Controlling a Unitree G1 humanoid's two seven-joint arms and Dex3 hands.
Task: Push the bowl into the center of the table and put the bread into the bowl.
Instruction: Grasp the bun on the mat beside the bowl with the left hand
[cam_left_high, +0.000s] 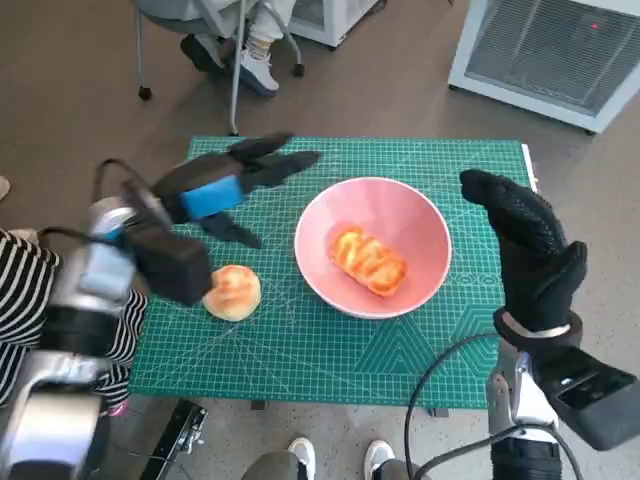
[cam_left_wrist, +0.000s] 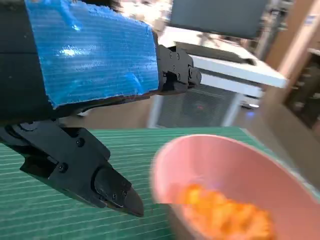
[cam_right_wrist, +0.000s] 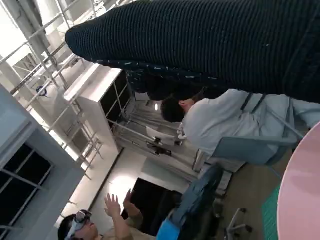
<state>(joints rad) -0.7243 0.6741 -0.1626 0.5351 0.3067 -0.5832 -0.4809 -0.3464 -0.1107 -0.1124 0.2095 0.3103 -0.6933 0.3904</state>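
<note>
One bread (cam_left_high: 232, 292) sits mostly in plain view left of the bowl.

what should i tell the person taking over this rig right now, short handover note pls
Left hand: open, holding nothing, raised over the mat left of the bowl.
Right hand: open, holding nothing, raised at the bowl's right.
Pink bowl: about mid-table on the green mat.
One long glazed bread lies in the bowl.
One round bun sits on the mat left of the bowl, near the left arm.
Done: bowl looks centred, one bread in.
Left: probably the round bun, if it counts.
</note>
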